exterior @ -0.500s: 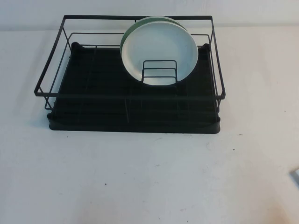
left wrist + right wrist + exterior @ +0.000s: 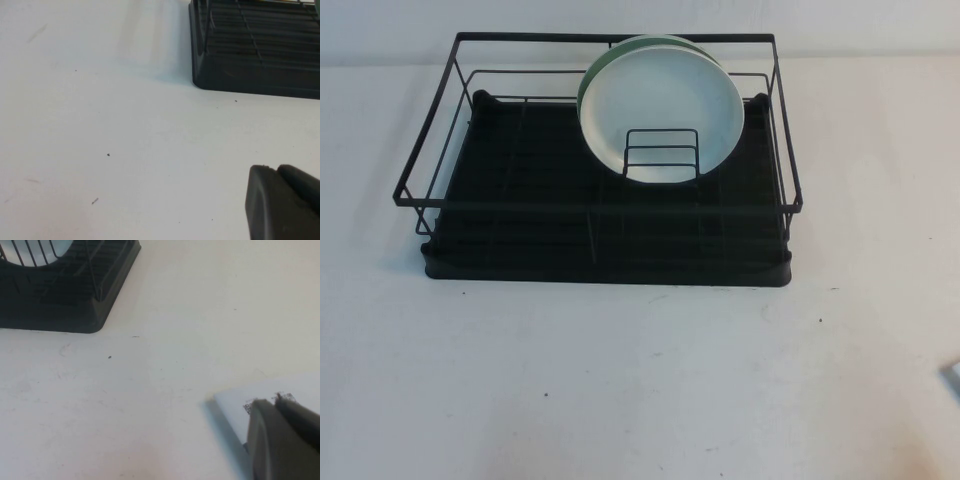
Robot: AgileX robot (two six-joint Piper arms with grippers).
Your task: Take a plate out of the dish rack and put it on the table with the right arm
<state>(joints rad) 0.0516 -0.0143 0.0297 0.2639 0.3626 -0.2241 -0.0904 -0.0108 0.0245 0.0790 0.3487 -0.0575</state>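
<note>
The white plate stands on edge in the back right of the black dish rack, leaning behind the small wire divider. A pale green plate stands right behind it. Neither arm shows in the high view. In the right wrist view my right gripper is shut and empty, low over the table, well short of the rack's corner. In the left wrist view my left gripper is shut and empty, over the table near the rack's other front corner.
A pale flat slab lies under my right gripper's tips; its grey corner shows at the high view's right edge. The white speckled table stretches wide in front of the rack.
</note>
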